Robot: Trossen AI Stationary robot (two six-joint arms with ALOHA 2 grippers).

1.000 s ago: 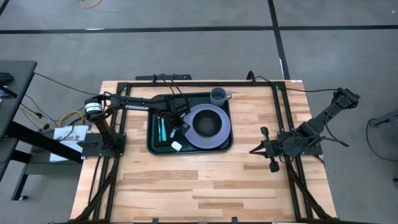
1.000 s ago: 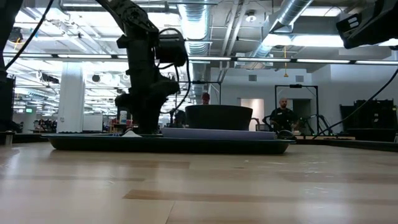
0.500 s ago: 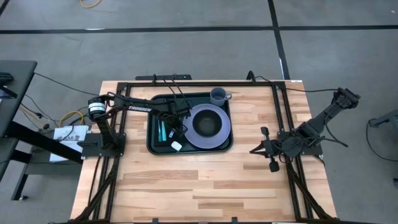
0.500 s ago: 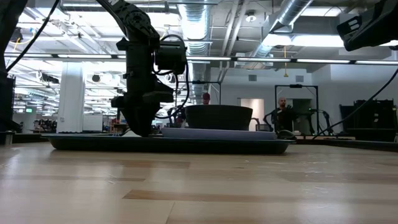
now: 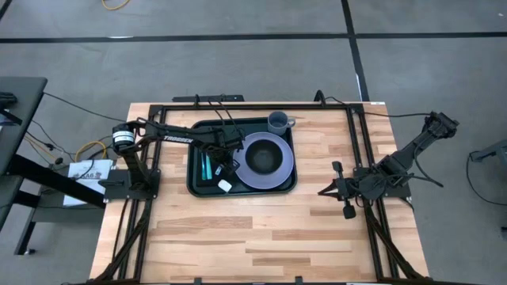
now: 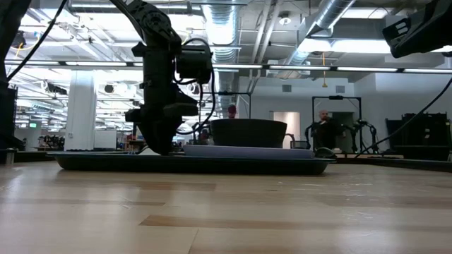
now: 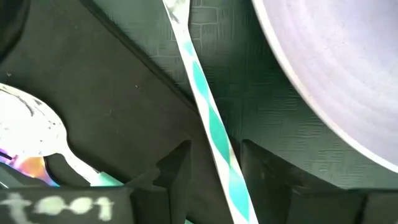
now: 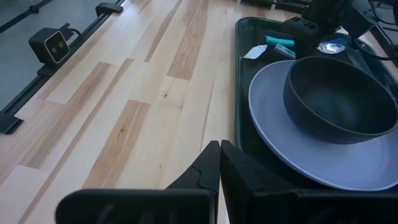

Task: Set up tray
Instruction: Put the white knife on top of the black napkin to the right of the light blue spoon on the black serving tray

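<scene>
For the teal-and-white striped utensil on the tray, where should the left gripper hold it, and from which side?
Mid-handle, from straight above. The striped utensil lies flat on the tray beside the plate, its thin handle already running between the left gripper's open fingers. Closing across that narrow width looks the safest hold.

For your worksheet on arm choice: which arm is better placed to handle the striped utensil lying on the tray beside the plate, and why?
Left. The left gripper is down over the tray, its open jaws either side of the striped utensil beside the plate. The right gripper is held shut above the table, away from the tray.
</scene>
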